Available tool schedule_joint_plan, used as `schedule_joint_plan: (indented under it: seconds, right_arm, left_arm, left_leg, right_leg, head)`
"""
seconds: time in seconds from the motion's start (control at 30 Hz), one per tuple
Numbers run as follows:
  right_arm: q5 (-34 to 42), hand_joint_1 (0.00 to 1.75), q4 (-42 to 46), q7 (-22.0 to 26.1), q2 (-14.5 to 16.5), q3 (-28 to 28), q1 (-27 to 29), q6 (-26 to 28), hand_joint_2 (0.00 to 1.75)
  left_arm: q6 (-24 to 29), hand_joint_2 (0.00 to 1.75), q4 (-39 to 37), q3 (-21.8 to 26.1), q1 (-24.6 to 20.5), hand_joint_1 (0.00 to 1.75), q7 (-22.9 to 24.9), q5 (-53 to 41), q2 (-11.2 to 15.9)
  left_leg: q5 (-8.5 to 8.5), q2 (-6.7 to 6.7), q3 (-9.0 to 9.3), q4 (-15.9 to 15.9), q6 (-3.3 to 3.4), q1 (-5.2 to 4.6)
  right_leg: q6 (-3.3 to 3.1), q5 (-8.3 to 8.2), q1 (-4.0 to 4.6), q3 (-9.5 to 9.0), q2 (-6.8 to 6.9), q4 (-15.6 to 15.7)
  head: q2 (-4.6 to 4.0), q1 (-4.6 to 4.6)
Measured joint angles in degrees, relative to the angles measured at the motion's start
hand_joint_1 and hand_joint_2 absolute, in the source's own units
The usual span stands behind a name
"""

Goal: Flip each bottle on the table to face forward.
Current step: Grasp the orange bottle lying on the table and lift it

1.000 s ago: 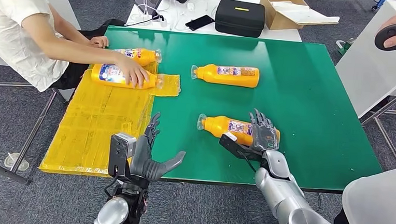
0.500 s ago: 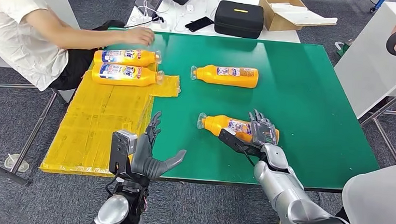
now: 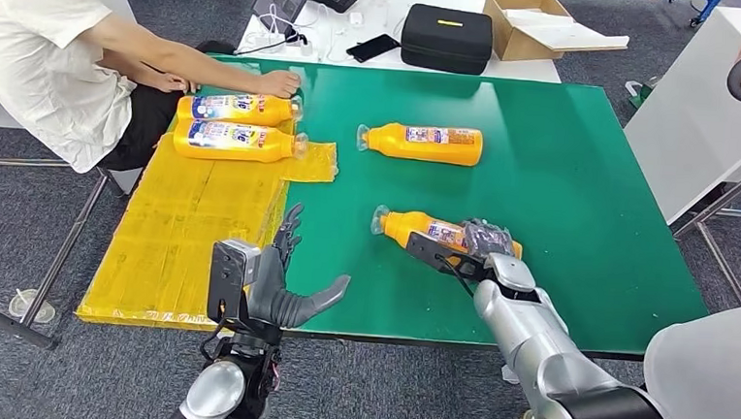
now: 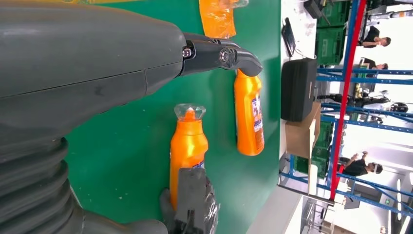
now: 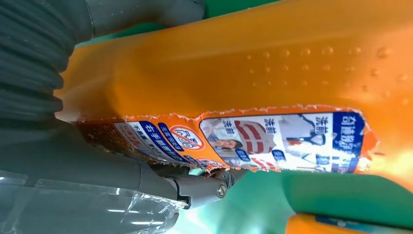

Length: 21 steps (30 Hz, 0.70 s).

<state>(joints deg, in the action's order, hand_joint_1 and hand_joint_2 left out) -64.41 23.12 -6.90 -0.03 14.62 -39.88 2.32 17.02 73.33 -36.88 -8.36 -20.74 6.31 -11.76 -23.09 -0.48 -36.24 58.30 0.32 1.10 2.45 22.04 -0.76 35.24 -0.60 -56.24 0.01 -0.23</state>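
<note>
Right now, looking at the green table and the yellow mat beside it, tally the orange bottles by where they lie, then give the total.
Orange bottles on the yellow mat: 2, the far one and the near one.
Orange bottles on the bare green table: 2, the far one and the one under the right hand.
Total: 4 bottles.

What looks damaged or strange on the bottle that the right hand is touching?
The label on the near bottle looks damaged: in the right wrist view its upper edge is ragged and torn, not a clean cut. The right hand lies over this bottle, which rests on its side on the green table. Nothing looks spilled.
</note>
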Motion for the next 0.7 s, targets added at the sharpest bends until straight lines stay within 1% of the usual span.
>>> schedule_joint_plan:
  seconds: [0.13, 0.2, 0.33, 0.47, 0.53, 0.7]
  right_arm:
    - [3.7, 1.75, -0.3, 1.5, -0.2, -0.9, -1.5, -6.6, 1.75]
    - [4.9, 1.75, -0.5, 1.7, -0.4, -1.5, -2.2, -9.0, 1.75]
    - [5.9, 1.75, -0.7, 1.9, -0.7, -2.2, -2.8, -10.4, 1.75]
    - [6.8, 1.75, -0.9, 3.0, -0.8, -2.9, -3.0, -10.7, 1.75]
    - [8.5, 1.75, -0.9, 5.5, -0.9, -3.5, -3.1, -10.7, 1.75]
    - [14.5, 1.75, -0.8, 14.7, -1.1, -6.0, -2.6, -10.3, 1.75]
  left_arm:
    - [-1.0, 1.75, 0.0, -0.2, -0.2, 0.00, -0.4, -0.3, -0.1]
    - [-1.5, 1.75, 0.0, -0.6, -0.4, 0.00, -0.5, -0.2, -0.2]
    - [-2.0, 1.75, 0.0, -0.8, -0.7, 0.00, -0.5, 0.4, -0.3]
    - [-2.1, 1.75, 0.0, -0.9, -0.9, 0.00, -0.7, 0.8, -0.3]
    - [-2.0, 1.75, 0.0, -0.9, -0.9, 0.00, -0.9, 1.0, -0.3]
    - [-1.5, 1.75, 0.0, -0.8, -0.8, 0.00, -1.9, 2.2, -0.3]
  left_leg:
    - [-0.01, 0.03, 0.08, 0.0, -0.01, 0.01]
    - [-0.02, 0.04, 0.09, 0.0, -0.02, 0.02]
    - [-0.03, 0.04, 0.09, 0.0, -0.03, 0.03]
    - [-0.03, 0.03, 0.08, 0.0, -0.03, 0.03]
    - [-0.05, 0.03, 0.07, 0.0, -0.05, 0.03]
    - [-0.15, 0.27, 0.16, 0.0, -0.14, 0.03]
  right_leg:
    - [-0.01, -0.01, 0.02, -0.02, -0.02, 0.0]
    - [-0.01, 0.00, 0.04, -0.03, -0.03, 0.0]
    - [-0.02, 0.00, 0.05, -0.03, -0.03, 0.0]
    - [-0.02, 0.01, 0.05, -0.05, -0.03, 0.0]
    - [-0.02, 0.00, 0.05, -0.05, -0.03, 0.0]
    - [-0.04, -0.04, 0.05, -0.06, -0.25, 0.0]
  head:
    - [-0.01, -0.01]
    - [-0.01, -0.01]
    - [-0.01, 0.01]
    - [0.00, 0.01]
    - [-0.01, 0.01]
    - [0.00, 0.02]
